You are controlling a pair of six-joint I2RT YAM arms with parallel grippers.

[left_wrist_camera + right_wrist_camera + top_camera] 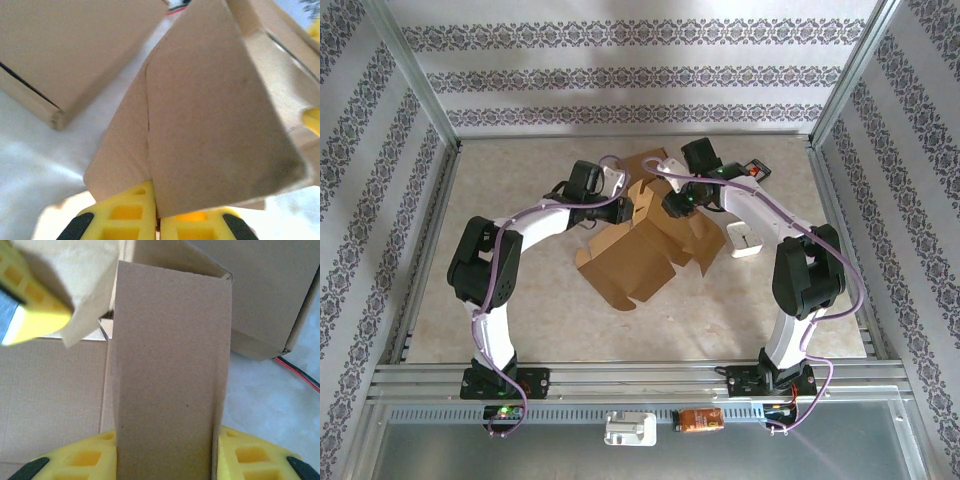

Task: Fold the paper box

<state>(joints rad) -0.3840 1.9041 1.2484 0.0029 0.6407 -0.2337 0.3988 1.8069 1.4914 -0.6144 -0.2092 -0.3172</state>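
Paper box (630,265), flap (220,125) pinched in left pincer (156,192), right pincer (167,445) flanking another

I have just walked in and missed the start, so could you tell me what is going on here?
Two robot arms are folding a brown paper box in the middle of the table. The left claw is pinched shut on one flap, and the right claw grips a wider flap between its fingers. The box is only partly formed: several panels lie spread flat on the table.
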